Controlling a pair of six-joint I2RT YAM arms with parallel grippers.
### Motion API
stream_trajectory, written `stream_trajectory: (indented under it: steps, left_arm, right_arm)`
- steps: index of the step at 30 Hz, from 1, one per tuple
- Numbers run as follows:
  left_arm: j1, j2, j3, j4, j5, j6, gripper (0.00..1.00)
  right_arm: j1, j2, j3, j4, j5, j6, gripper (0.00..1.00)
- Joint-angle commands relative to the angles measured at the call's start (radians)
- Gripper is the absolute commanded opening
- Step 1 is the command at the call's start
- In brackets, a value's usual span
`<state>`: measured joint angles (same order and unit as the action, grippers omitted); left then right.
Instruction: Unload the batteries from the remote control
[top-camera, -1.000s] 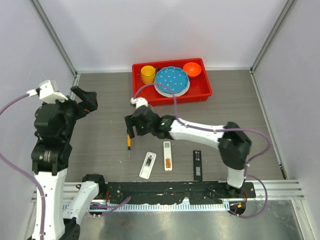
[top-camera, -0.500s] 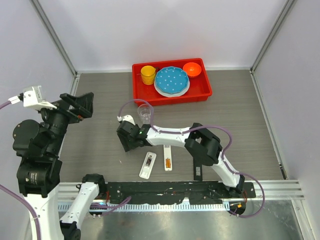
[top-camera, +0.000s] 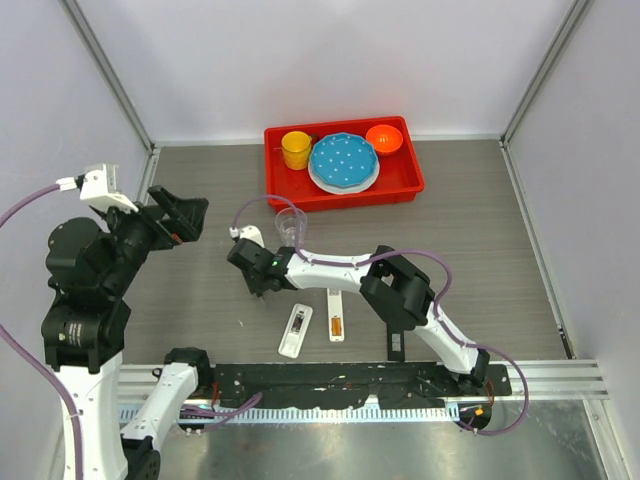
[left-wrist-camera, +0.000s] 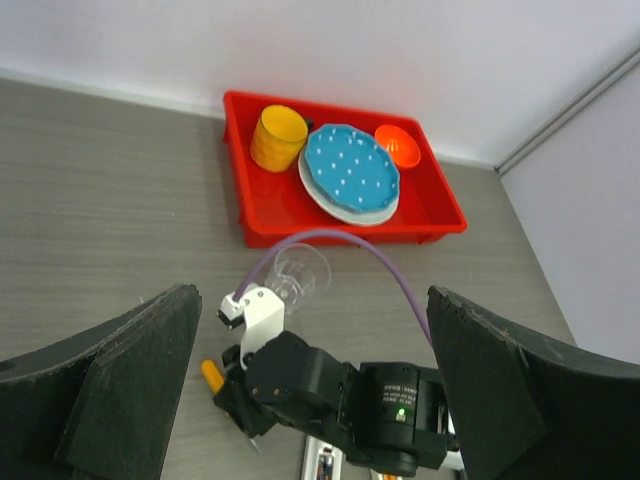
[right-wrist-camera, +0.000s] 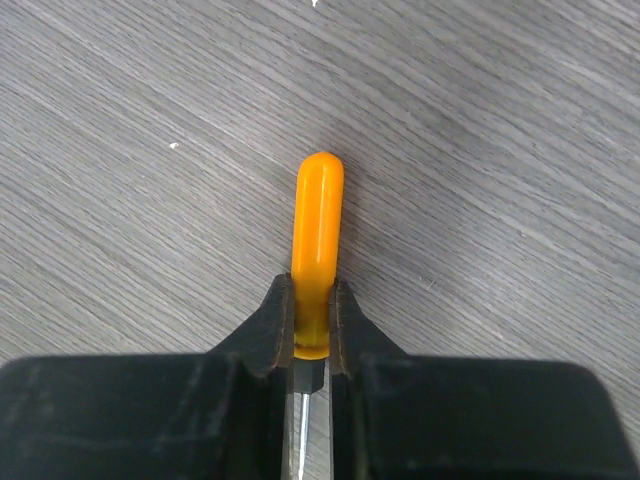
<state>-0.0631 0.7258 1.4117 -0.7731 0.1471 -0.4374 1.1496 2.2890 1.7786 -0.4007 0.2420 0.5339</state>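
My right gripper (right-wrist-camera: 312, 300) is shut on the orange-handled screwdriver (right-wrist-camera: 319, 215), which lies flat on the table; the jaws pinch the handle's lower end and the metal shaft runs back between the fingers. From above, that gripper (top-camera: 258, 278) covers the tool. Just right of it lie two open white remotes (top-camera: 295, 330) (top-camera: 336, 312) and a black remote. An orange battery (top-camera: 336, 325) shows in the right white remote, and something dark sits in the left one. My left gripper (top-camera: 180, 218) hangs open, high over the table's left side.
A clear plastic cup (top-camera: 290, 225) stands just behind the right gripper. At the back, a red tray (top-camera: 400, 185) holds a yellow cup (top-camera: 296, 149), a blue plate (top-camera: 343, 161) and an orange bowl (top-camera: 383, 138). The right arm's purple cable (left-wrist-camera: 330, 238) arcs over the cup.
The right gripper has dropped forward and left onto the screwdriver and closed on its handle, uncovering the clear cup. The left arm has swung about at the left, its gripper still open.
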Motion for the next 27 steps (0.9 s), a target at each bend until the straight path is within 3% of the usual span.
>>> stream_trajectory:
  steps: [1,9,16,21,27]
  left_arm:
    - [0.003,0.021,-0.002,-0.074,0.072,0.020,1.00]
    - [0.005,0.001,-0.072,-0.143,0.233,-0.027,1.00]
    - [0.003,-0.074,-0.226,-0.135,0.465,-0.141,1.00]
    - [-0.007,-0.150,-0.321,-0.130,0.519,-0.185,1.00]
    - [-0.012,-0.155,-0.456,-0.092,0.565,-0.201,1.00]
  right_arm:
    - [-0.001,-0.012,0.001,-0.014,-0.033,-0.006,0.01]
    - [-0.001,-0.313,-0.224,0.094,-0.053,0.029,0.01]
    - [-0.001,-0.846,-0.606,0.249,-0.007,0.121,0.01]
    - [0.001,-1.212,-0.916,0.293,0.055,0.212,0.01]
    - [0.002,-1.505,-1.085,0.177,0.121,0.241,0.01]
